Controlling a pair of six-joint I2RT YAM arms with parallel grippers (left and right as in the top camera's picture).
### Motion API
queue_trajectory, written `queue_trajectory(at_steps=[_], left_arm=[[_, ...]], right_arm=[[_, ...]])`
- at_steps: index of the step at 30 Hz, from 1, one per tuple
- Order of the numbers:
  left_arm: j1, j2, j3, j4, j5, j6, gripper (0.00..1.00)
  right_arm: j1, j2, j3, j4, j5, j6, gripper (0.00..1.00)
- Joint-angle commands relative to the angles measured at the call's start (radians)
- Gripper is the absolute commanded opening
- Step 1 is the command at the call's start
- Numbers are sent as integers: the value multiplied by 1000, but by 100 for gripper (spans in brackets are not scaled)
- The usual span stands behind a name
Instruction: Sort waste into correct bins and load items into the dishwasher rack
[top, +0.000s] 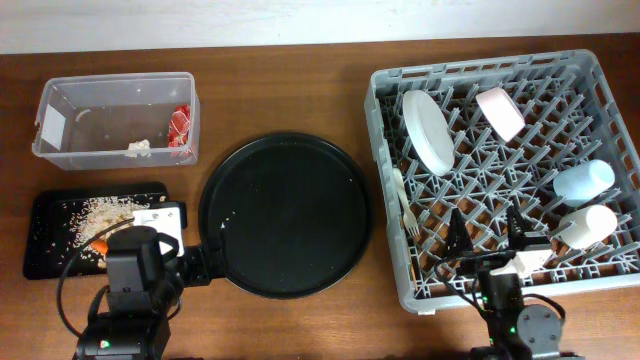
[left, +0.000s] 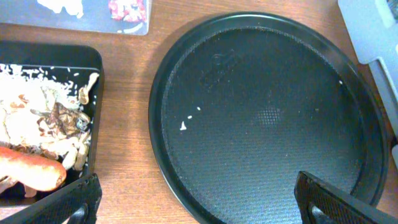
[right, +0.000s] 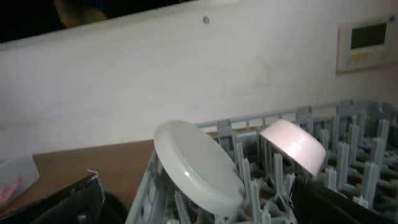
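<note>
Looking for what remains to be moved, we find only a few white crumbs (left: 184, 126) on the round black tray (top: 290, 215). They lie ahead of the left gripper (left: 196, 193), so the left arm is the nearer one (the right arm is over the rack, well apart from them). Such crumbs have no long axis to line up with.

Both grippers are spread wide and hold nothing. The right gripper (top: 488, 232) hangs above the near edge of the rack (top: 385, 250).

The clear tub (top: 60, 100) holds the red-and-white wrappers (top: 181, 122) and a paper scrap (top: 138, 149). The shallow black tray (top: 40, 215) holds the rice bits (top: 95, 212) and the carrot (left: 31, 171), near its front.

In the rack, the plate (top: 428, 130) and the bowl (top: 500, 112) stand on edge between the pegs. The blue cup (top: 584, 180) and the white cup (top: 588, 224) are at the right side, and the fork (top: 404, 203) lies front to back along the left side. We judge the sorting nearly finished.
</note>
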Motion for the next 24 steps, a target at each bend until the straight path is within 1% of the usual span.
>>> queue_trajectory(at_steps=[1,3,6,24], left_arm=[[-3,-2,-3,2,11,-9,99],[-3,-2,-3,2,11,-10,99],[-3,-2,-3,2,11,-10,99],[-3,-2,-3,2,11,-10,99]], right_arm=[[5,-9,-37,6,-23,-61,99],[5,-9,-37,-14,-73,-153,99],[6,-9,-37,-162,-103,-167,99],[5,-8,-37,-150,-97,-162,99]])
